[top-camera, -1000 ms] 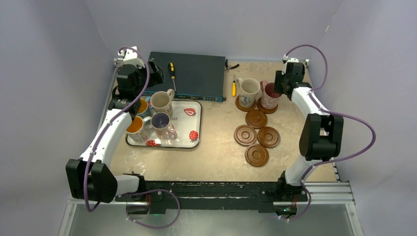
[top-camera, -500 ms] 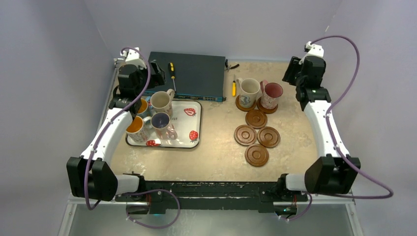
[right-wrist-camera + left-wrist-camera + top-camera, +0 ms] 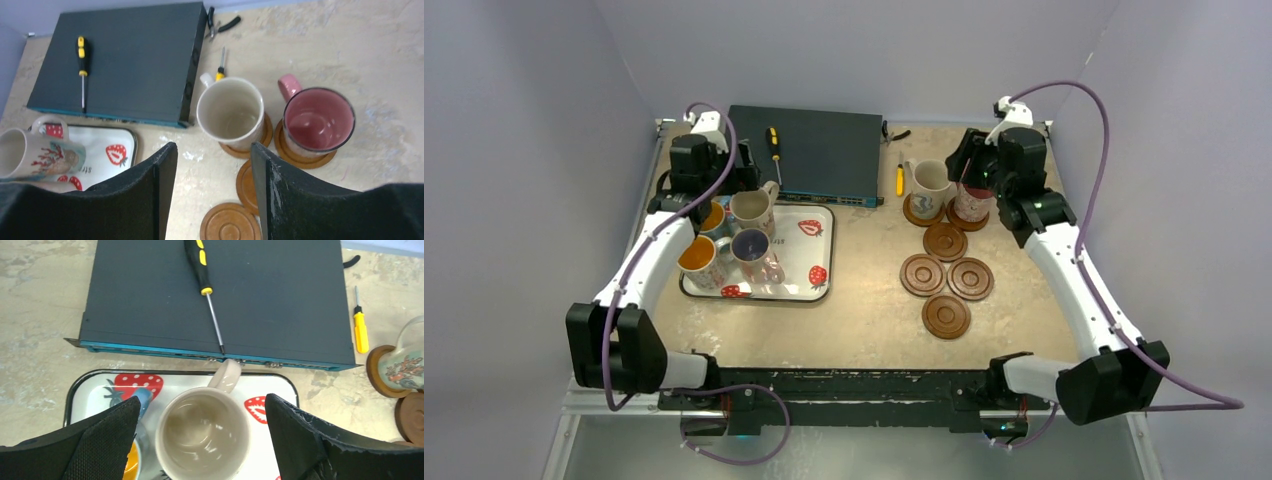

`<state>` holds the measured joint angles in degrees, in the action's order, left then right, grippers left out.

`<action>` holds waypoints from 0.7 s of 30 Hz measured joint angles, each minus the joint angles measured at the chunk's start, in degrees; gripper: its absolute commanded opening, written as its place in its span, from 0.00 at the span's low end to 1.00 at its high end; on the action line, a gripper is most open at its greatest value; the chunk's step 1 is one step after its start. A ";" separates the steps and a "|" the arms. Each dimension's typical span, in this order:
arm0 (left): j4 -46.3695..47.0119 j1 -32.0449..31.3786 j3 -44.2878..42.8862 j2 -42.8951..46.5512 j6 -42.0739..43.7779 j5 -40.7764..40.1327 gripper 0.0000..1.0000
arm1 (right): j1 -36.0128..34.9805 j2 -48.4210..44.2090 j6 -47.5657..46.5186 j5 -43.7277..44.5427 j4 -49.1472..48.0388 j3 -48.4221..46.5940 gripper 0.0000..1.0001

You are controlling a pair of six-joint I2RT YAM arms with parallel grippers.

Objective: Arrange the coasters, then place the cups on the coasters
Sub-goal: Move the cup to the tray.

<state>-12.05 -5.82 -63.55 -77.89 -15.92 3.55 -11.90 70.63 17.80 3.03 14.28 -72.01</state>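
Cream cup (image 3: 202, 437) on tray (image 3: 175, 382), beneath left tool (image 3: 202, 405), between spread jaws.

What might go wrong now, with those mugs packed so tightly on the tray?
The left end effector hangs open above the cream mug; coming down, a finger might nudge the orange-lined mug beside it. The mug's handle sits close to the dark box, so lifting could catch its edge.
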 measured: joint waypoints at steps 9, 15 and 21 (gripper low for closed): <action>-3.89 4.52 -1.99 -4.28 5.14 4.66 0.71 | -2.21 -1.18 1.70 -1.99 0.31 4.70 0.60; -7.56 5.55 -4.09 -8.17 7.61 8.07 0.65 | -2.32 -3.19 1.77 -2.58 0.46 5.40 0.60; -9.49 5.55 -4.83 -10.05 8.24 9.31 0.59 | -2.34 -3.63 1.92 -2.64 0.39 6.43 0.60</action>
<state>-21.54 -0.27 -68.38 -87.94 -7.68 12.86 -14.24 67.00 19.73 0.38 14.68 -65.58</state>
